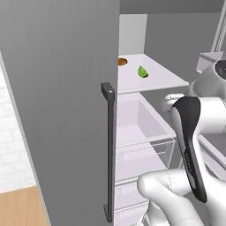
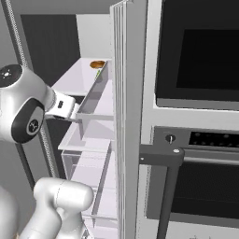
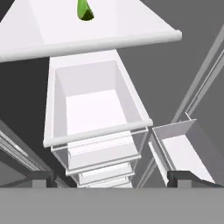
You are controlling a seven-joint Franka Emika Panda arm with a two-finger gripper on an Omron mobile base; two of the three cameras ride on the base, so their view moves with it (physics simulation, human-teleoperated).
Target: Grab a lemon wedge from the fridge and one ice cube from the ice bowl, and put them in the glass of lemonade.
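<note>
Lemon wedge (image 1: 142, 71) lies on the white shelf (image 1: 163, 79) inside the open fridge (image 1: 62, 110), near a small brown round thing (image 1: 122, 61), above the clear drawer (image 3: 94, 109); pincer (image 3: 111, 178) open, empty.

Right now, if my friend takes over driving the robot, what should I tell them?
Gripper: open, holding nothing, fingertips spread wide, hanging in front of the open fridge and looking down at its clear drawer.
Lemon wedge: lying on the white fridge shelf above the drawer, with a small brown round thing behind it.
Done: the fridge is open.
Left: pick up the wedge, fetch one ice cube, and put both in the lemonade.
</note>
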